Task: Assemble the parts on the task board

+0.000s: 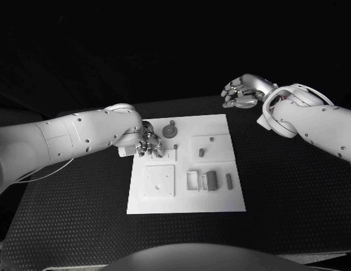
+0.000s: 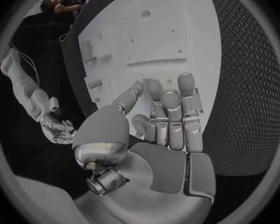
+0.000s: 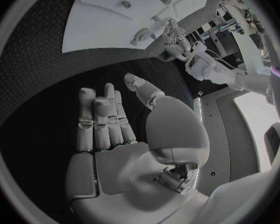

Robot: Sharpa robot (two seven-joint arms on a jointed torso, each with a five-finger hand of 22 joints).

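The white task board [image 1: 185, 195] lies in the middle of the table. On it are grey parts: a round piece with a stem [image 1: 170, 131] near the far edge, a small block [image 1: 202, 151] in a raised plate, and upright blocks [image 1: 211, 180] further forward. My left hand [image 1: 147, 141] hovers over the board's left edge, fingers nearly closed, most likely on a part; the left wrist view shows its bare palm [image 2: 159, 124] above the board [image 2: 165, 30]. My right hand [image 1: 242, 93] hangs beyond the board's far right corner, its palm [image 3: 115, 129] bare and its fingers spread.
A square raised plate [image 1: 159, 180] with holes sits on the board's near left. Black textured table [image 1: 306, 197] surrounds the board on all sides. The right wrist view shows the board [image 3: 109, 25] and my left hand [image 3: 174, 40] at its edge.
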